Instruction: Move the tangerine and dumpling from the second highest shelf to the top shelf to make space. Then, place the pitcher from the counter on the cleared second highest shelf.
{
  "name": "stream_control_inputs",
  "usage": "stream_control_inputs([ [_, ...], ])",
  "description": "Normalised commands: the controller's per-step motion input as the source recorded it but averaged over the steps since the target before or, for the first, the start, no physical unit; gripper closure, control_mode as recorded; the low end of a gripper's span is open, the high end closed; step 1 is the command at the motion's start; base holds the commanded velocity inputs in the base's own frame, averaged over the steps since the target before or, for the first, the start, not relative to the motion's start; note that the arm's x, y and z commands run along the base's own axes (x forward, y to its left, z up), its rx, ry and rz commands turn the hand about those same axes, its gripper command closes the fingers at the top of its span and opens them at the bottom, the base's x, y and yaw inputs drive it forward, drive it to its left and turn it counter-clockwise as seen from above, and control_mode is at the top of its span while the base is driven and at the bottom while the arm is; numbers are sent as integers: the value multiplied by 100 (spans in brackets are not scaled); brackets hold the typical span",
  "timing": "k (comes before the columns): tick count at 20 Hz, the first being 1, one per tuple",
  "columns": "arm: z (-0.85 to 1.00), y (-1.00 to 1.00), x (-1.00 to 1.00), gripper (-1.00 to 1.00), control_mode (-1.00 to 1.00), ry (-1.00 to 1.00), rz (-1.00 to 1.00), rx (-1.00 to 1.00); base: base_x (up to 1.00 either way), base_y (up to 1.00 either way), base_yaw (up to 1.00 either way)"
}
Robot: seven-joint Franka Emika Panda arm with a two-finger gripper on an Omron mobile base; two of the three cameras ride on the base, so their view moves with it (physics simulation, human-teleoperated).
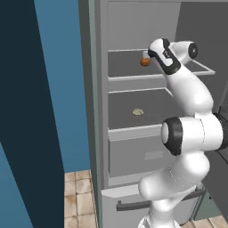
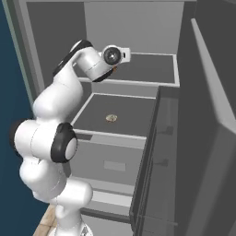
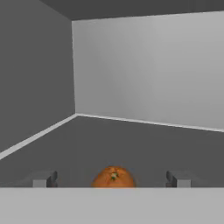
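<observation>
The tangerine [image 1: 145, 62] [image 3: 113, 177] rests on the top shelf [image 1: 124, 67] [image 2: 152, 69] of the open fridge, about midway between the shelf's front and back. My gripper [image 1: 146, 55] [image 3: 111, 180] reaches over that shelf and stands open. One fingertip [image 3: 44, 180] is on each side of the tangerine, both well apart from it. The dumpling [image 1: 138, 111] [image 2: 110, 118] lies alone in the middle of the second highest shelf [image 1: 124, 104] [image 2: 131, 108], one level below. The pitcher and the counter are out of view.
A grey drawer front [image 1: 133, 156] sits under the shelves. The open fridge door [image 2: 212, 115] with its door racks [image 2: 156, 152] stands to the right. The fridge's left wall [image 1: 93, 89] and back wall [image 3: 148, 70] bound the shelf space.
</observation>
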Motion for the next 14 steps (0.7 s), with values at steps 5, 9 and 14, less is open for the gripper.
stream_control_inputs([
  [5, 0, 0, -100, -100, -100, 23, 0, -2, 0, 0, 0],
  [9, -1, 0, -100, -100, -100, 25, 0, 0, 0, 0, 0],
  [14, -48, 0, -100, -100, -100, 18, 0, 0, 0, 0, 0],
])
